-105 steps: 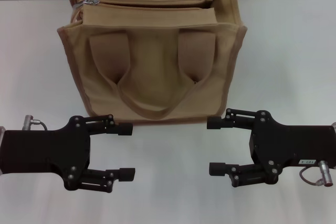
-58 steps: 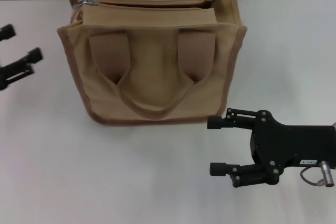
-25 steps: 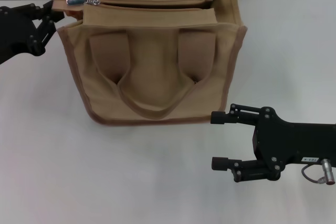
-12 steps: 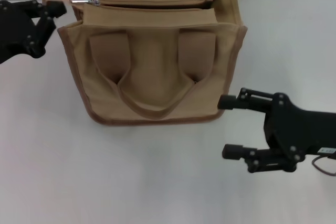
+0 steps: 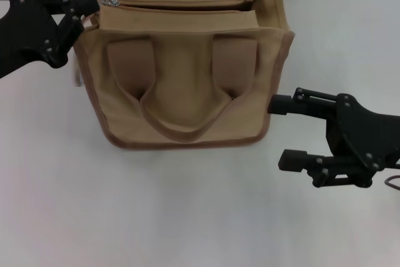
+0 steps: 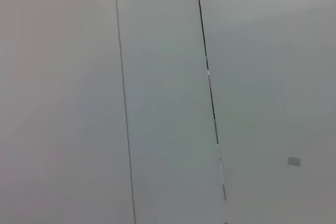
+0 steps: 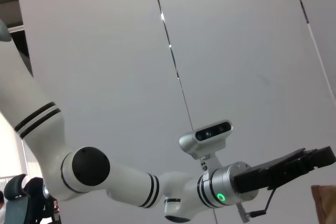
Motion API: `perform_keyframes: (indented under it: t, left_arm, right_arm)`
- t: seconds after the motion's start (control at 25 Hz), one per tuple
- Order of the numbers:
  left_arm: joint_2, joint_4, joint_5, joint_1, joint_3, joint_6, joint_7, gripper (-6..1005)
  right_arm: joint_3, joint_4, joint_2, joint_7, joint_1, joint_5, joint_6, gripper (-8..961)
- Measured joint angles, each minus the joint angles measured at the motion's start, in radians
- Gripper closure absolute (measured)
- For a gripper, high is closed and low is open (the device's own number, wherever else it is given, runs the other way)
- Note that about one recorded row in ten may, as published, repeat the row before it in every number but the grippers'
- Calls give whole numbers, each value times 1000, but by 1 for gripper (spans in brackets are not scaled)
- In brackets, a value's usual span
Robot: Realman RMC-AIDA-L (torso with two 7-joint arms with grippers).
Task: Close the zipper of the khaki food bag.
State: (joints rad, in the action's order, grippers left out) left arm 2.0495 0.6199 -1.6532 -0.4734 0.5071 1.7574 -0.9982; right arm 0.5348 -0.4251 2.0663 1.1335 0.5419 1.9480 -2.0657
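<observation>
The khaki food bag (image 5: 181,73) stands upright in the middle of the white table, its handle side facing me. The zipper (image 5: 181,6) runs along the top panel, and its small silver pull (image 5: 110,1) sits at the left end. My left gripper (image 5: 84,13) is at the bag's top left corner, fingers pinched on the fabric just left of the pull. It also shows in the right wrist view (image 7: 286,167), with a sliver of the bag (image 7: 324,203) beside it. My right gripper (image 5: 280,130) is open and empty, just right of the bag's lower right corner.
The white table (image 5: 156,211) stretches in front of the bag and to both sides. A grey panelled wall (image 6: 168,98) stands behind. The left arm's white links (image 7: 105,177) fill the lower part of the right wrist view.
My left gripper has moved forward onto the bag's top left corner, and the corner tab is now hidden behind its fingers. The right gripper has risen, with barely any sideways movement. The bag's left edge has shifted a little.
</observation>
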Motion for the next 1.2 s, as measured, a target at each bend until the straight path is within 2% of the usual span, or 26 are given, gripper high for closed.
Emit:
perform_keyframes:
  t: [0.08,0.28,0.4,0.64,0.72,0.88,0.96,1.08,1.2]
  left_arm:
    - [-6,1,0,10,-13,-13,0,1000]
    - [-42,-14,0,61,-68,-43,-11,1001]
    - [-55,-25,-2,89,-72,-52,-13,1000]
    - [-50,-27,-52,99,-48,-100,-4,914]
    - [-46,-27,-116,78,-45,-112,-4,880]
    - [-44,-27,-157,52,-43,-118,-6,811]
    - [-43,-27,-163,41,-38,-123,-7,612]
    - [-41,-27,-164,22,-27,-148,-7,496]
    - [-30,-23,-166,6,-4,-190,-4,380]
  right_arm:
    - [-1,0,0,3,3,0,3,136]
    - [-1,0,0,4,-3,0,29,136]
    - [-1,4,0,4,-5,0,45,136]
    - [-1,8,4,4,-8,0,64,136]
    - [-1,8,5,5,-9,0,70,136]
    - [-1,8,7,5,-11,0,79,136]
    - [-1,9,7,5,-13,0,80,136]
    - [-1,9,8,5,-14,0,80,136]
    - [-1,9,9,3,-17,0,80,136]
